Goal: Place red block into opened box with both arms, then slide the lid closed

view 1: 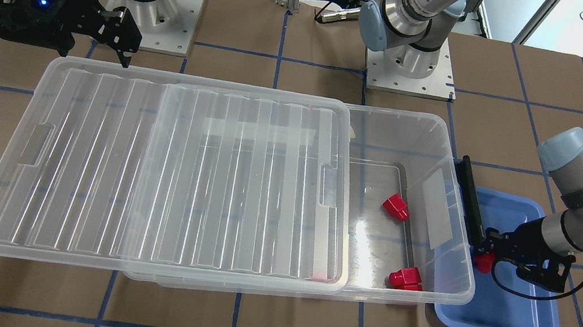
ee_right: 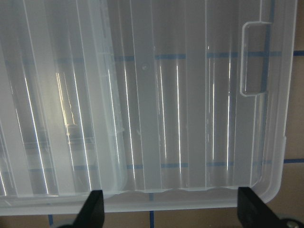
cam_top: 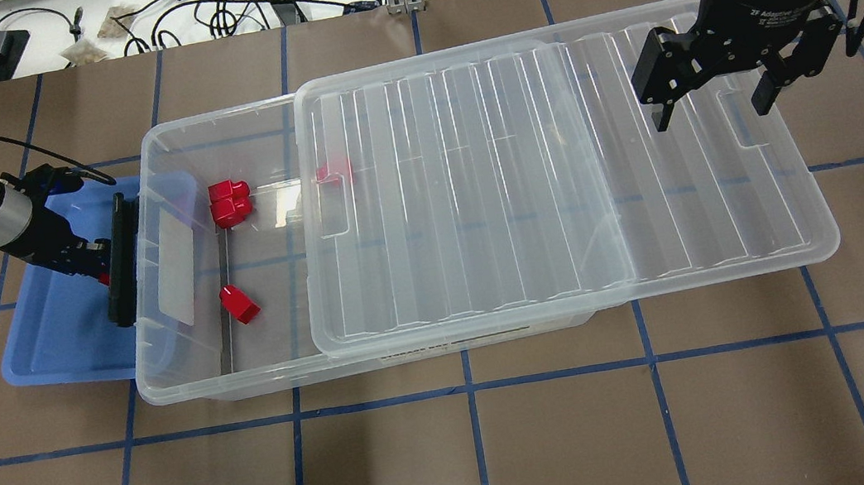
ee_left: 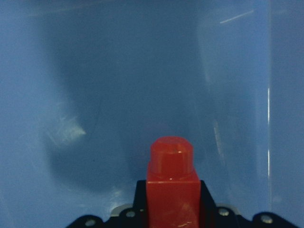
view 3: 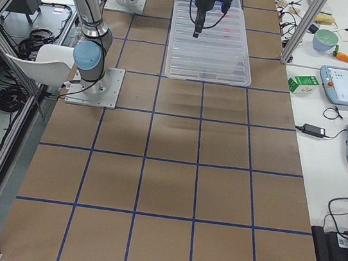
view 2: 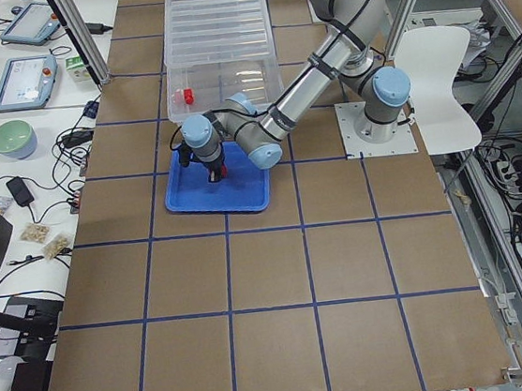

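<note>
My left gripper (view 1: 486, 253) is shut on a red block (ee_left: 171, 180) and sits low over the blue tray (cam_top: 62, 349), just outside the box's short end. The clear box (cam_top: 162, 345) has its ribbed lid (cam_top: 557, 176) slid partway off, so the end near the tray is uncovered. More red blocks (cam_top: 240, 304) lie on the uncovered box floor (view 1: 395, 205). Above the lid's overhanging end my right gripper (cam_top: 710, 112) hangs open, holding nothing. The right wrist view shows the lid's notch (ee_right: 251, 59) at the upper right.
A black bar (cam_top: 121, 258) is fixed on the box's short end, between the left gripper and the box interior. Both arm bases (view 1: 410, 66) stand behind the box. Brown table with blue tape lines surrounds everything; side tables with devices (view 3: 342, 86) flank it.
</note>
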Available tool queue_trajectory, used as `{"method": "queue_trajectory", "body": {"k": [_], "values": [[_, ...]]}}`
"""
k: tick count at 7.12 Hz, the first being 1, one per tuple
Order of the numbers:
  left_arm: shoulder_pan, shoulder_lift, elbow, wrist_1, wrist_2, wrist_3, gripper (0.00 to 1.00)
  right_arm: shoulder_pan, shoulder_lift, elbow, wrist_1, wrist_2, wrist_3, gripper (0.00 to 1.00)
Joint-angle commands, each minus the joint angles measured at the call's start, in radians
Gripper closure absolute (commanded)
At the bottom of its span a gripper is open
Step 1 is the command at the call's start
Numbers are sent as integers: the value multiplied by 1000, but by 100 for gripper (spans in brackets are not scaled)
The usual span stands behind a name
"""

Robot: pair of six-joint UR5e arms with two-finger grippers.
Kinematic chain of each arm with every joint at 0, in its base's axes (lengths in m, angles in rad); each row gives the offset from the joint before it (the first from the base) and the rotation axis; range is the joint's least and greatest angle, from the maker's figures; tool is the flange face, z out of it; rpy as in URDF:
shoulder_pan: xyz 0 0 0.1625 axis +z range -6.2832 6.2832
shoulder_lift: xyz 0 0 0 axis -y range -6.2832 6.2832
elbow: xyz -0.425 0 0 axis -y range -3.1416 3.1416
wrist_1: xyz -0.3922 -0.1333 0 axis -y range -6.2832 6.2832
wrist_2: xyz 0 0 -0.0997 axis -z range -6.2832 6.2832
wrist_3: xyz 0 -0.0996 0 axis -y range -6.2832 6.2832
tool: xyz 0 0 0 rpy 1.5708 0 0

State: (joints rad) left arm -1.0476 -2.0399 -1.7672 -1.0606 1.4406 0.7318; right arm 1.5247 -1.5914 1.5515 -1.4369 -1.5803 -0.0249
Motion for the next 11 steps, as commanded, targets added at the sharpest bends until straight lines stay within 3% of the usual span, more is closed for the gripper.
{"method": "queue_trajectory", "body": {"k": [1, 3, 5, 7, 8, 11], "values": [[-3, 39, 59, -18, 55, -2, 100, 0, 1, 1, -7, 0, -1, 0], [-34, 117, 158, -199, 72, -52, 100, 0, 2, 2, -11, 6, 8, 0], [-162, 220, 195, -310, 78, -200, 100, 0, 1, 1, -11, 0, 0, 0], [-317, 295, 169, -315, 78, -415, 100, -1, 2, 1, -14, 3, 10, 0], [-368, 303, 106, -297, 72, -510, 100, -3, 2, 1, -14, 5, 11, 0], [-417, 308, -27, -162, 70, -564, 100, -3, 2, -1, -14, 2, 11, 0]]}}
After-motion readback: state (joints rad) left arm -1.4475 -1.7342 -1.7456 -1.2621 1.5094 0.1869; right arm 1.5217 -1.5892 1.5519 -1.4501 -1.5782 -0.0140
